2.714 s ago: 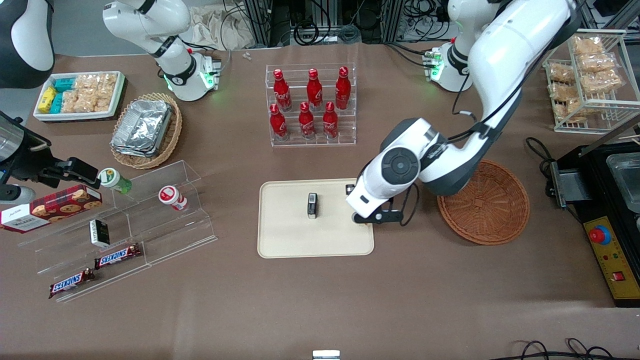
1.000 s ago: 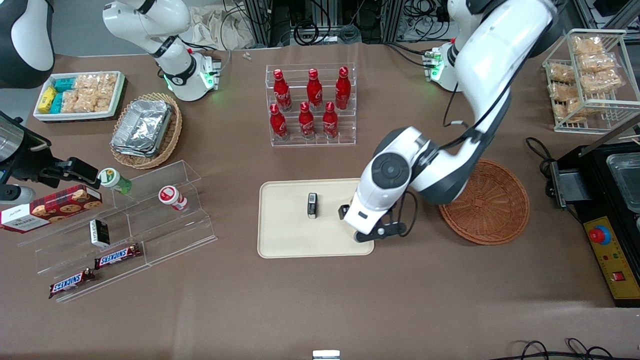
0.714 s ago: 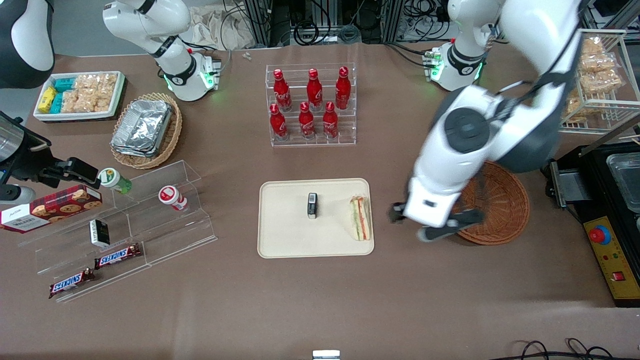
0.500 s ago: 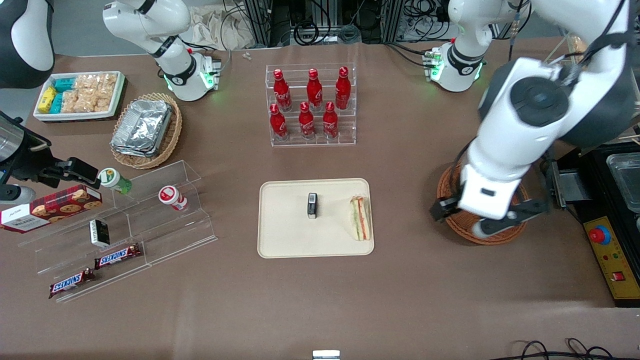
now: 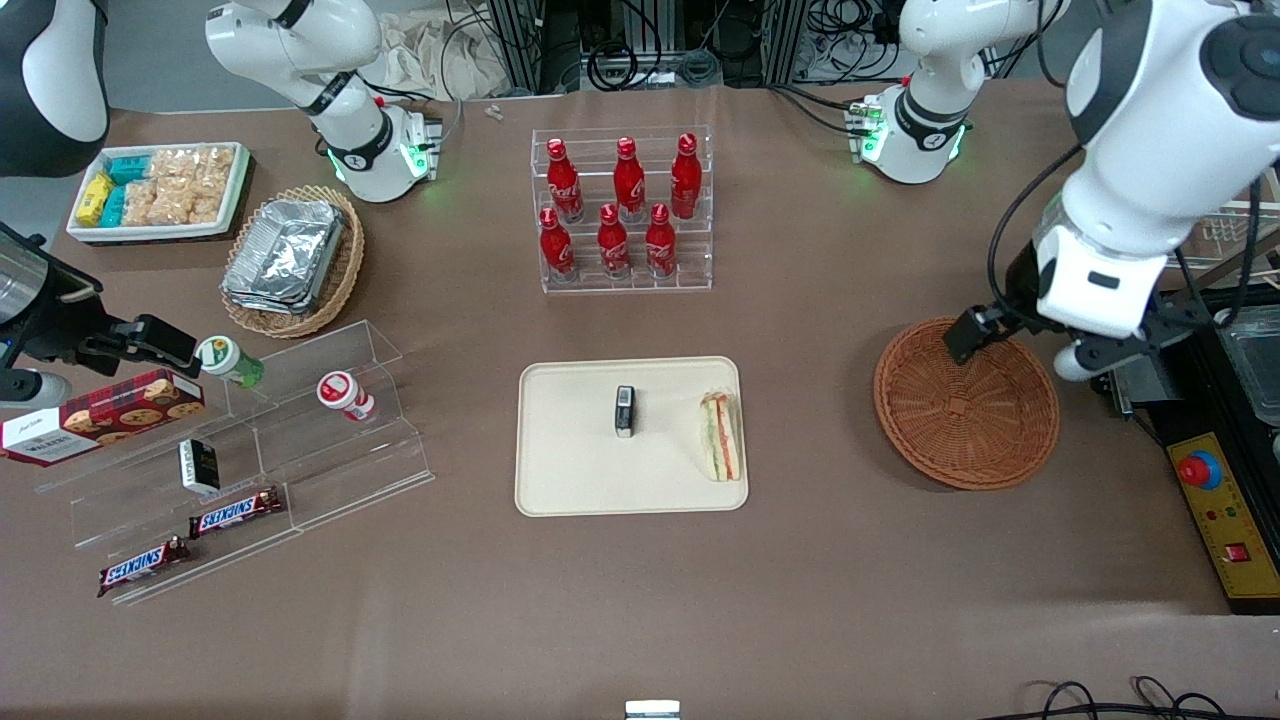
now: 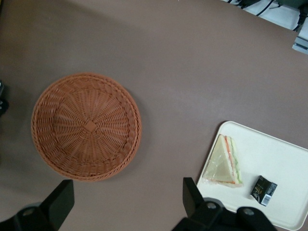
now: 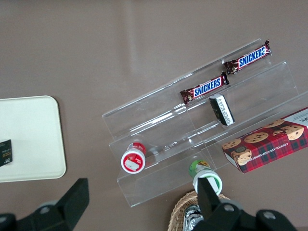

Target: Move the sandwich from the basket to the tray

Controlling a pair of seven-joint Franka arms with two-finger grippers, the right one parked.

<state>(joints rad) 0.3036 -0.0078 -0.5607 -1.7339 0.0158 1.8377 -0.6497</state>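
The sandwich (image 5: 722, 436) lies flat on the cream tray (image 5: 570, 470), at the tray's edge nearest the basket, beside a small black packet (image 5: 624, 411). The reddish-brown wicker basket (image 5: 965, 405) is empty. My left gripper (image 5: 1020, 350) is open and empty, raised high over the basket's rim toward the working arm's end of the table. In the left wrist view the gripper (image 6: 126, 197) has its fingers spread wide over bare table between the basket (image 6: 86, 126) and the tray (image 6: 284, 159), where the sandwich (image 6: 224, 163) lies.
A clear rack of red bottles (image 5: 625, 215) stands farther from the camera than the tray. A black machine (image 5: 1230, 430) and a wire rack of snacks (image 5: 1180, 150) stand beside the basket. A clear stepped shelf (image 5: 250, 450) with snacks lies toward the parked arm's end.
My gripper was low over the tray's basket-side edge; it has let go of the sandwich there, risen, and swung away over the basket toward the working arm's end.
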